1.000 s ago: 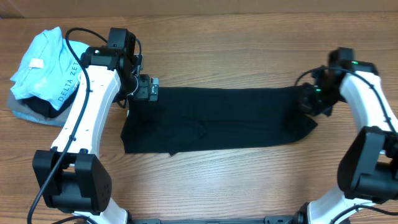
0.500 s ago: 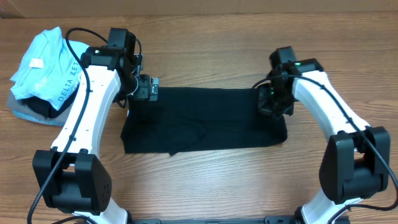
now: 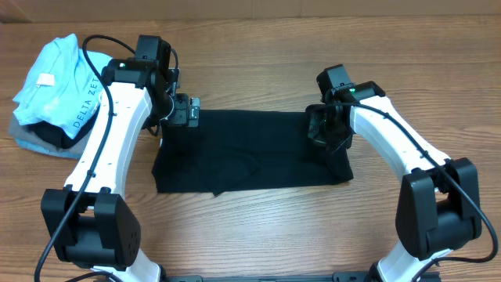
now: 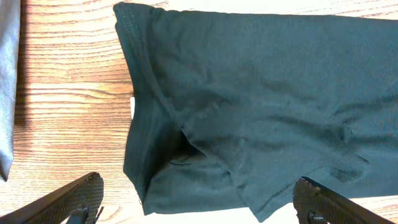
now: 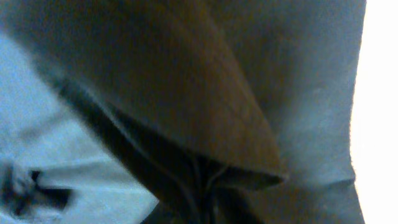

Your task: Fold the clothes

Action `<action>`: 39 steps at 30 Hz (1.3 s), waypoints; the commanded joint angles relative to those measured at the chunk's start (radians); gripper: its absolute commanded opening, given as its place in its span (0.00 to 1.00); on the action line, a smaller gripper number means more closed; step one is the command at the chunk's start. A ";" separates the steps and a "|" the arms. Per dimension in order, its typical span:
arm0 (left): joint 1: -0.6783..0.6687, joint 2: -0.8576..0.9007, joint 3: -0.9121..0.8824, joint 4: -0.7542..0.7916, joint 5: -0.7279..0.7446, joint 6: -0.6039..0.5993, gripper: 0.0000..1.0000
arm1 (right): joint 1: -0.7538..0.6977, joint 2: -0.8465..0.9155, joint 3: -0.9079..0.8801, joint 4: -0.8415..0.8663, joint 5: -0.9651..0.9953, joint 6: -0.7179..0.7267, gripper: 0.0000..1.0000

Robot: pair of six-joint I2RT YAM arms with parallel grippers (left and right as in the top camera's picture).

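- The black T-shirt (image 3: pixel 250 153) lies flat across the middle of the wooden tabletop (image 3: pixel 258 235), stretched as a long band from left to right in the overhead view.
- Its left end reaches below the left pincer (image 3: pixel 186 112), which hovers at the shirt's upper left corner with its jaws spread wide and nothing between them.
- In the left wrist view both fingertips (image 4: pixel 84 198) show at the bottom corners of the frame, far apart, above the cloth and the bare wood.
- That same view shows the shirt's hemmed edge running down from the upper left, with layers overlapping near the lower middle and a small white speck (image 4: pixel 132 107) at the left edge of the cloth.
- The right pincer (image 3: pixel 327 133) sits on the shirt's right end, at the upper right corner of the black band, where the fabric is bunched and raised around it.
- The right wrist view is filled with a blurred dark fold of cloth very close to the lens; the fingers cannot be made out, so whether this pincer grips the fabric or stands parted cannot be told.
- A light blue shirt (image 3: pixel 55 82) lettered "DELTA ZETA" is heaped at the upper left of the overhead frame, resting on a grey garment (image 3: pixel 31 141), well apart from the black T-shirt.
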 commanded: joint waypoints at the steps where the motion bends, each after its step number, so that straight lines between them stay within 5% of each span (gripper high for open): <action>1: 0.003 0.003 0.018 0.001 0.008 0.015 1.00 | 0.000 -0.017 -0.003 -0.008 -0.022 0.031 0.43; 14: 0.003 0.003 0.018 0.001 0.008 0.015 1.00 | -0.112 -0.140 -0.004 -0.065 -0.019 0.007 0.60; 23: 0.003 0.003 0.018 0.001 0.009 0.015 1.00 | -0.106 -0.122 -0.110 -0.027 -0.104 -0.116 0.24; 29: 0.003 0.003 0.018 0.001 0.008 0.015 1.00 | -0.058 -0.122 -0.317 0.154 -0.159 -0.128 0.33; 39: 0.003 0.003 0.018 0.001 0.008 0.015 1.00 | -0.048 -0.137 -0.423 0.184 -0.167 -0.141 0.25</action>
